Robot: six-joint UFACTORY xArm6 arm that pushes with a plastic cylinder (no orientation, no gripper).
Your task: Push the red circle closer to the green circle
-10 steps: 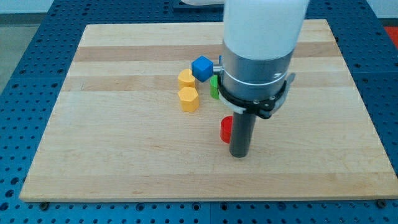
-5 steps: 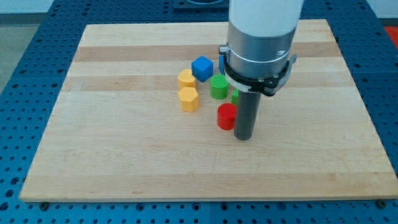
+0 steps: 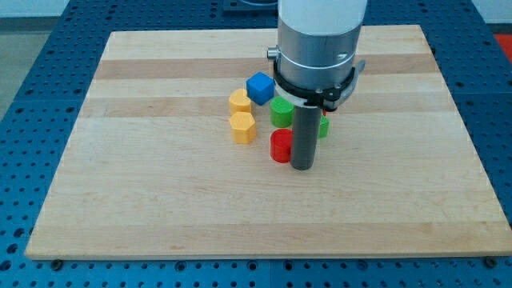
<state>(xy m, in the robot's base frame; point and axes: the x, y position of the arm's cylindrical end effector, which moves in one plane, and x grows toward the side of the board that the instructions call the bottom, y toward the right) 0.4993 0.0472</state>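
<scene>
The red circle (image 3: 280, 146) sits near the middle of the wooden board (image 3: 160, 200). My tip (image 3: 302, 166) rests against its right side. The green circle (image 3: 281, 111) stands just above the red circle, a small gap between them. The arm's white and grey body hides the board behind the green circle.
A blue cube (image 3: 259, 87) lies up-left of the green circle. Two yellow blocks (image 3: 240, 102) (image 3: 243, 126) stand to the left of it. Another green block (image 3: 322, 127) peeks out to the right of the rod, with a bit of red at its top.
My tip moved up and to the left, pushing the red circle up-left toward the green circle. The other blocks stayed put.
</scene>
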